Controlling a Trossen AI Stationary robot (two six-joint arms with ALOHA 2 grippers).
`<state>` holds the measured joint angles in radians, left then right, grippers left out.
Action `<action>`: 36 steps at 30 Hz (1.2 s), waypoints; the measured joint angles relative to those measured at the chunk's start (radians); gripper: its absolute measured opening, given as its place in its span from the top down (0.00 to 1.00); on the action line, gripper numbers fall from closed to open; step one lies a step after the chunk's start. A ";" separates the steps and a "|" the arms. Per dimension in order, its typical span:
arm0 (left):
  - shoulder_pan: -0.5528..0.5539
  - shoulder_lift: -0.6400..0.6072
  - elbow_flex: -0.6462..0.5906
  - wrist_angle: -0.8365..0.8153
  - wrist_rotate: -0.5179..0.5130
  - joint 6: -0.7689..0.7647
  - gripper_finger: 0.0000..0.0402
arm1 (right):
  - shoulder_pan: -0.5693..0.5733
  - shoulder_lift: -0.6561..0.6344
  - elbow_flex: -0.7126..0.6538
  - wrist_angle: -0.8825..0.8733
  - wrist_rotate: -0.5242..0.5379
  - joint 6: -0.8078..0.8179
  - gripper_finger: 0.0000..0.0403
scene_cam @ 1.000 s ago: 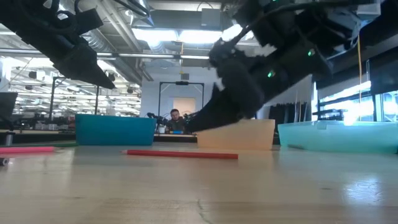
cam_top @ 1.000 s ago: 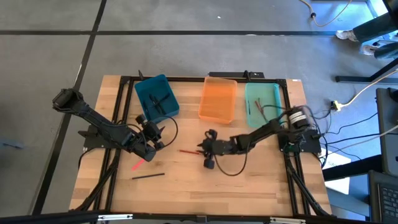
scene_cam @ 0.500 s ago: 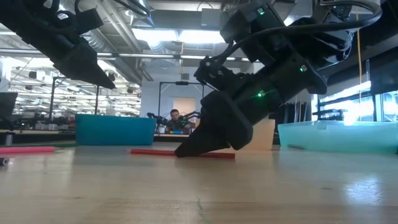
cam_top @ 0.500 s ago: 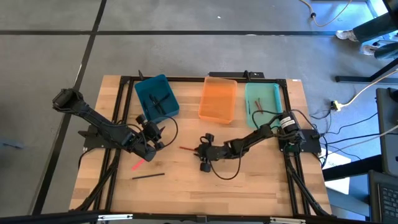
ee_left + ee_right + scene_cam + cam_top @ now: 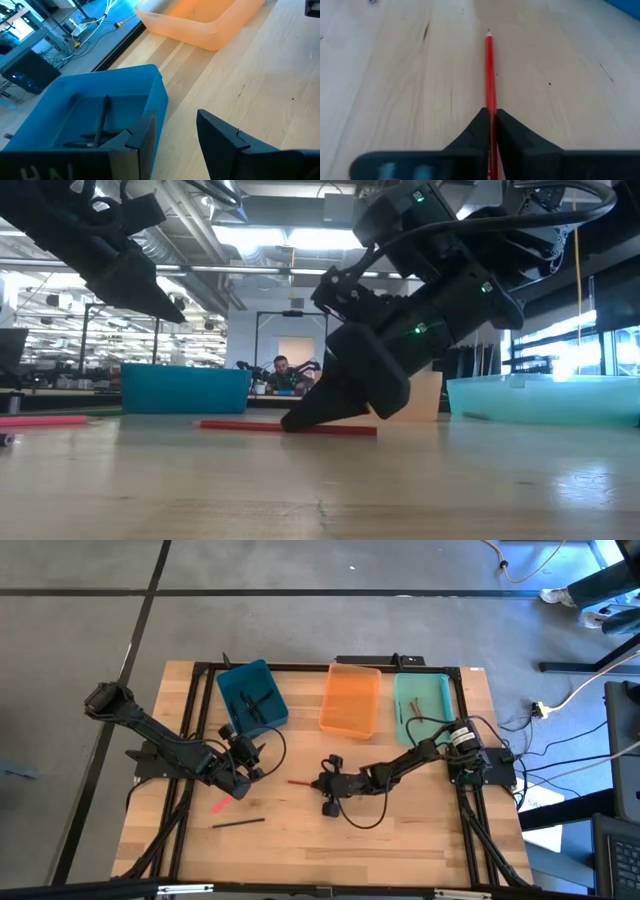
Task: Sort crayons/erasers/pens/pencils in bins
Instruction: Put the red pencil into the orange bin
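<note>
A red pencil (image 5: 300, 781) lies flat on the table at mid-width, in front of the bins; my right gripper (image 5: 491, 117) is shut on it. Farther left my left gripper (image 5: 175, 142) hangs open and empty just in front of the teal-blue bin (image 5: 252, 697), which holds black sticks (image 5: 102, 122). A pink stick (image 5: 222, 804) and a black stick (image 5: 238, 823) lie on the wood near the left arm. The orange bin (image 5: 351, 700) and the mint bin (image 5: 421, 708) stand along the far edge; thin sticks (image 5: 401, 712) lie in the mint one. My right gripper pinches the red pencil about the middle of its shaft (image 5: 490, 102) between its two fingertips. The fingers slant down from the table's right and lie along the pencil, whose sharpened tip (image 5: 489, 31) points away. The pencil rests on the table (image 5: 230, 425).
Black cables (image 5: 365, 815) loop on the table below the right arm. Bare wood lies in front of the pencil toward the near edge. A black frame (image 5: 300, 667) borders the table behind the bins.
My right gripper has come down and a little toward the table's left, until its fingertips are on the table at the red pencil. The pencil still lies on the wood. The left arm has kept still.
</note>
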<state>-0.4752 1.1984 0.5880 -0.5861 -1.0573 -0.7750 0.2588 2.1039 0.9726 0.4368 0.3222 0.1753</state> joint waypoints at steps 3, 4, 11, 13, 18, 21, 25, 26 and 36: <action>0.000 0.000 0.000 0.000 0.000 0.000 0.66 | 0.000 0.000 0.003 0.002 0.002 0.000 0.90; 0.000 0.000 0.000 0.000 0.000 0.000 0.66 | 0.000 0.001 0.007 0.000 0.003 -0.001 0.90; 0.000 0.000 0.000 -0.001 0.000 0.000 0.66 | -0.001 0.001 0.043 -0.019 0.002 -0.042 0.96; 0.000 0.000 0.000 -0.001 0.000 0.000 0.66 | -0.001 -0.002 0.051 -0.025 0.000 -0.052 0.97; 0.000 0.000 0.000 -0.007 0.000 0.000 0.66 | -0.001 -0.041 0.053 -0.067 -0.008 -0.077 0.98; 0.000 0.000 0.000 -0.007 0.000 0.000 0.66 | 0.000 -0.081 0.053 -0.120 0.041 -0.076 0.99; 0.000 0.000 0.000 -0.006 0.000 0.000 0.66 | -0.001 -0.114 0.054 -0.178 0.051 -0.053 0.96; 0.000 0.000 0.000 -0.006 0.000 0.000 0.66 | -0.001 -0.121 0.054 -0.200 0.057 -0.025 0.94; 0.000 0.000 0.000 0.003 -0.007 0.000 0.66 | -0.013 -0.123 0.157 -0.484 -0.058 0.127 0.72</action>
<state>-0.4753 1.1980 0.5880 -0.5827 -1.0638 -0.7750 0.2459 1.9804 1.1300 -0.0475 0.2643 0.3022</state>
